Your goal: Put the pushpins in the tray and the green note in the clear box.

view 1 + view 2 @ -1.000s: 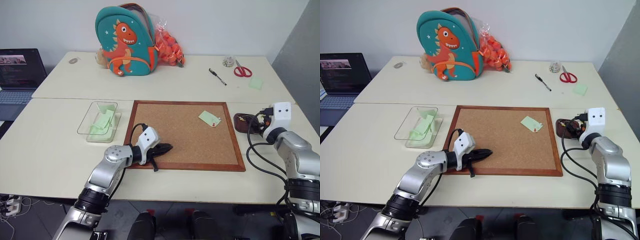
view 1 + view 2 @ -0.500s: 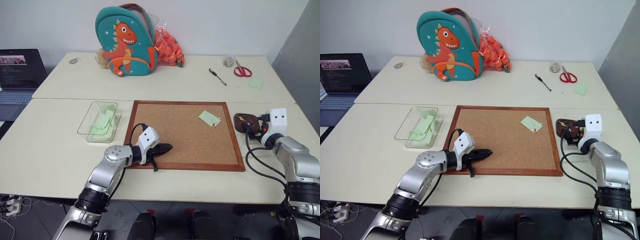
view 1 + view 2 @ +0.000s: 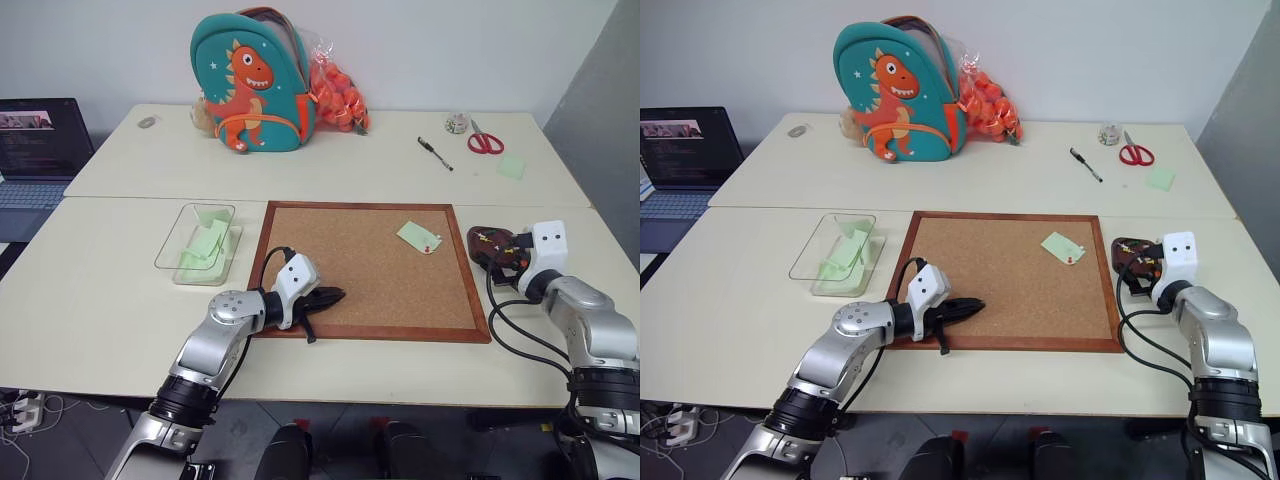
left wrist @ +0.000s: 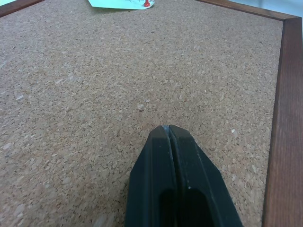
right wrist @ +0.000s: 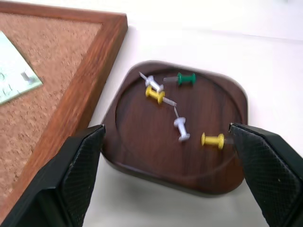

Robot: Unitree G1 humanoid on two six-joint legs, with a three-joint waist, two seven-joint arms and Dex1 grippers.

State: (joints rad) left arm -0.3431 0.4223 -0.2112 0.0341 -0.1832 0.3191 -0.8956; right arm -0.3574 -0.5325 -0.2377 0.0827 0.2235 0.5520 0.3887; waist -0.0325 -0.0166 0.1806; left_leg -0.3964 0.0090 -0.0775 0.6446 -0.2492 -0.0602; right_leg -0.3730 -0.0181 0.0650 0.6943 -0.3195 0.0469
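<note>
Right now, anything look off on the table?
One green note is still pinned askew on the cork board by a red pushpin, while other notes already lie in the clear box. Pushpins sit in the tray; nothing spilled.

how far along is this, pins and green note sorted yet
Partly. Five pushpins already lie in the tray, with the right gripper open over it. One green note is still pinned to the cork board by a red-headed pin. Clear box holds green slips; left gripper shut, empty.

clear box [image 3: 197, 243] left of cork board [image 3: 372, 268] | tray [image 3: 491, 243] right | note [image 3: 419, 236] on board, apparently pinned
</note>
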